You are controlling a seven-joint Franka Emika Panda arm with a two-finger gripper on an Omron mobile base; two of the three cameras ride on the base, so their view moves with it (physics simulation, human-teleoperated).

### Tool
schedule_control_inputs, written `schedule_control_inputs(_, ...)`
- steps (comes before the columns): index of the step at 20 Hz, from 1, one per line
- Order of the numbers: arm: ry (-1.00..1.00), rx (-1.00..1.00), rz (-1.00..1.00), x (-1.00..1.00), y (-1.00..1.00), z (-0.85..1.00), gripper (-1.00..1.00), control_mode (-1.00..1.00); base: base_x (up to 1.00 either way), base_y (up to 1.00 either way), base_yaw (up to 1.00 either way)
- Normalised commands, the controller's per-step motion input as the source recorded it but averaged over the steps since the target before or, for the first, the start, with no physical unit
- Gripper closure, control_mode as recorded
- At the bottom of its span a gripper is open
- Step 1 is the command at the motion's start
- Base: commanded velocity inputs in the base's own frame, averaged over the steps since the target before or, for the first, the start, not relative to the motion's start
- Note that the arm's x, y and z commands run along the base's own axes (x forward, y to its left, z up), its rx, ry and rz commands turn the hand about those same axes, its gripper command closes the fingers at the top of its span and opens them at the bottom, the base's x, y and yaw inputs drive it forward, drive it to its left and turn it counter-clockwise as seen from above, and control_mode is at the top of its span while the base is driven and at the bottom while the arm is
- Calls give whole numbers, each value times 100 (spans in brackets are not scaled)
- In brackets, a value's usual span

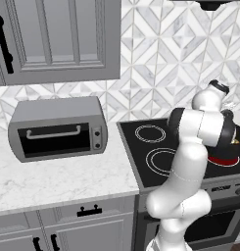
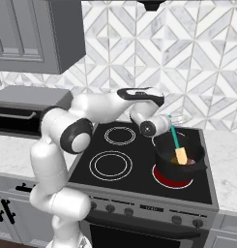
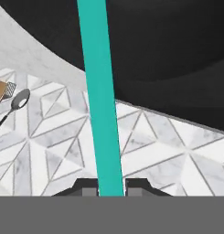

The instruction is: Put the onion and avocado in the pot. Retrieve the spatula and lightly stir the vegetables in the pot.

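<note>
Stirring looks like the step in hand: from the left base view the arm bends right over the stove (image 1: 141, 157), hiding most of the pot (image 1: 228, 156), which sits on the glowing red front-right ring. Right base view: spatula (image 2: 177, 144) stands steep in the pot (image 2: 180, 160), teal handle up and leaning a bit left toward the gripper (image 2: 169, 121), tan blade down inside among brownish lumps I can't tell apart. Hand view: fingers (image 3: 88, 188) pinch the teal handle (image 3: 100, 100), long axis running up across the view to the top edge, dark pot wall behind, other utensils (image 3: 13, 103) hanging on the tiles. To do it well: small slow circles, blade kept low, no scraping the rim or flicking vegetables out.
</note>
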Motion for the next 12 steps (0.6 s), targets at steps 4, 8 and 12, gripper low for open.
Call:
schedule_control_inputs(4,-14,28,0,-29,44,25,100,-100,0,0,0)
schedule_control_inputs(8,-23,30,-4,-96,0,31,100,-100,0,0,0)
schedule_control_inputs(12,-14,32,-9,-69,-5,30,100,-100,0,0,0)
